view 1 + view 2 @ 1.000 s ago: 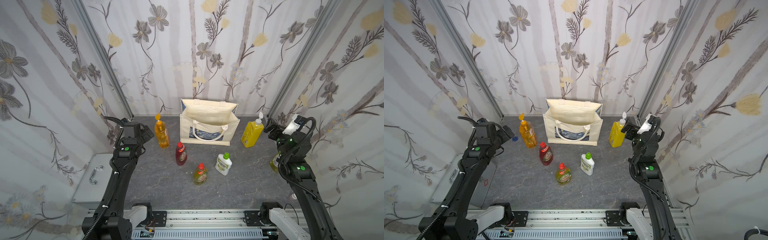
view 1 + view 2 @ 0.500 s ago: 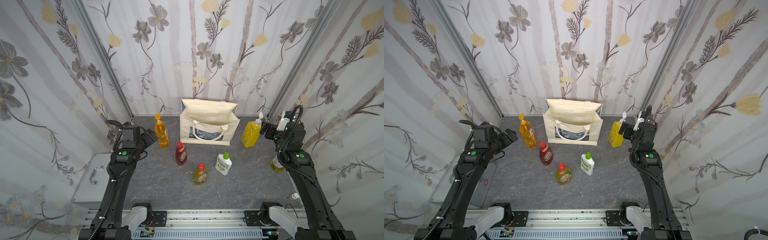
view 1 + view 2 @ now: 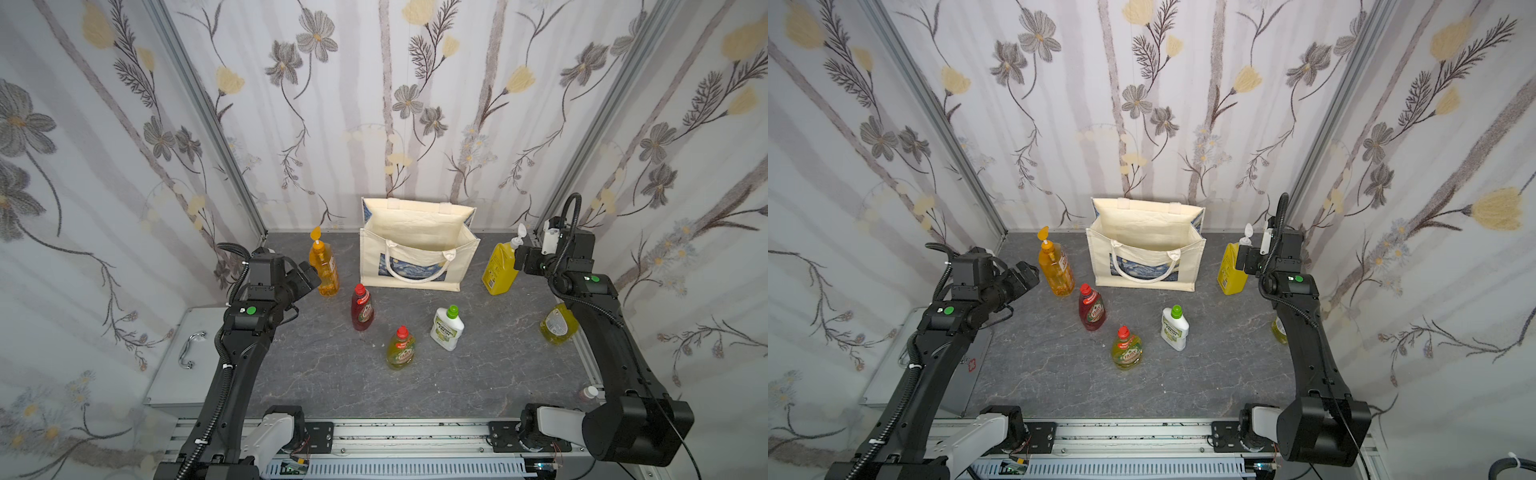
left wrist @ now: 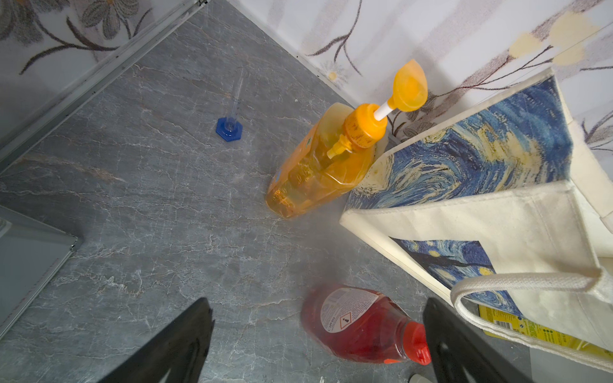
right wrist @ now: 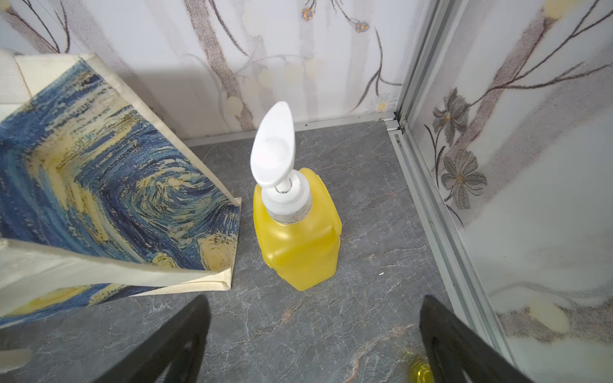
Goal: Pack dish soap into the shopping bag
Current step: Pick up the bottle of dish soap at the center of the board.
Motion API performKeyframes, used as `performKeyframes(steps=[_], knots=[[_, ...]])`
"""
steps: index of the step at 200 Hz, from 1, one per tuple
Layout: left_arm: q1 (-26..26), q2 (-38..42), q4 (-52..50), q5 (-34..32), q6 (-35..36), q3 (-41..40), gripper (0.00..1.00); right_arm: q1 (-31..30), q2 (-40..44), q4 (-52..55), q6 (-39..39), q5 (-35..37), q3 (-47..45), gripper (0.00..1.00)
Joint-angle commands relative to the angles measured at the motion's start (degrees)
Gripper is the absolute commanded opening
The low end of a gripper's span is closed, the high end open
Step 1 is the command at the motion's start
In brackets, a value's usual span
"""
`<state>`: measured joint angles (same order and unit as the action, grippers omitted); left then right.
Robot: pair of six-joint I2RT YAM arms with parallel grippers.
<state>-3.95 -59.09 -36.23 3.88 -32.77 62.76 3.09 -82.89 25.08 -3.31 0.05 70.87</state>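
The shopping bag (image 3: 417, 257) (image 3: 1144, 257) stands open at the back middle. An orange pump bottle (image 3: 324, 270) (image 4: 321, 169) stands left of it and a yellow pump bottle (image 3: 498, 268) (image 5: 298, 238) right of it. In front stand a red bottle (image 3: 362, 309) (image 4: 358, 325), a yellow-green red-capped bottle (image 3: 401, 349) and a white green-capped bottle (image 3: 447, 328). Another yellow-green bottle (image 3: 559, 324) sits partly behind the right arm. My left gripper (image 3: 309, 274) (image 4: 318, 345) is open beside the orange bottle. My right gripper (image 3: 519, 259) (image 5: 311, 345) is open beside the yellow one.
A grey metal box with a handle (image 3: 187, 349) lies left of the table. A clear tube on a blue base (image 4: 229, 127) stands in the back left corner. A small capped vial (image 3: 588, 392) sits at the front right edge. Walls close in three sides.
The right arm has dropped lower and both arms have swung inward: the left gripper came up to the orange pump bottle, the right gripper to the yellow pump bottle. No bottle has moved.
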Motion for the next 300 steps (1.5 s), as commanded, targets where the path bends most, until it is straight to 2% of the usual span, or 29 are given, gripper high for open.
performKeyframes(steps=[1,46,102,153,208,300], knots=[[-0.63,-0.26,1.33,0.77,-1.10,0.25,1.00,0.57,-2.45,0.10,1.57,-4.58,1.90,0.97],[-1.32,-0.85,1.69,0.91,-0.97,0.24,1.00,1.47,-8.24,1.73,1.77,-8.26,5.76,0.95],[-1.50,-1.51,0.68,1.39,-0.55,1.55,1.00,1.66,-12.91,-0.83,3.79,-9.27,6.44,1.00],[-1.50,-2.26,-0.64,1.80,-0.27,2.28,1.00,1.83,-11.01,-11.52,5.85,-11.05,-0.73,1.00],[-1.53,-2.43,-1.57,1.88,0.20,2.36,1.00,2.66,-5.00,-32.41,6.83,-11.90,-15.44,1.00],[-1.50,-4.00,-1.92,2.24,0.60,3.00,1.00,4.82,-8.17,-43.42,5.05,-19.40,-19.45,0.93]])
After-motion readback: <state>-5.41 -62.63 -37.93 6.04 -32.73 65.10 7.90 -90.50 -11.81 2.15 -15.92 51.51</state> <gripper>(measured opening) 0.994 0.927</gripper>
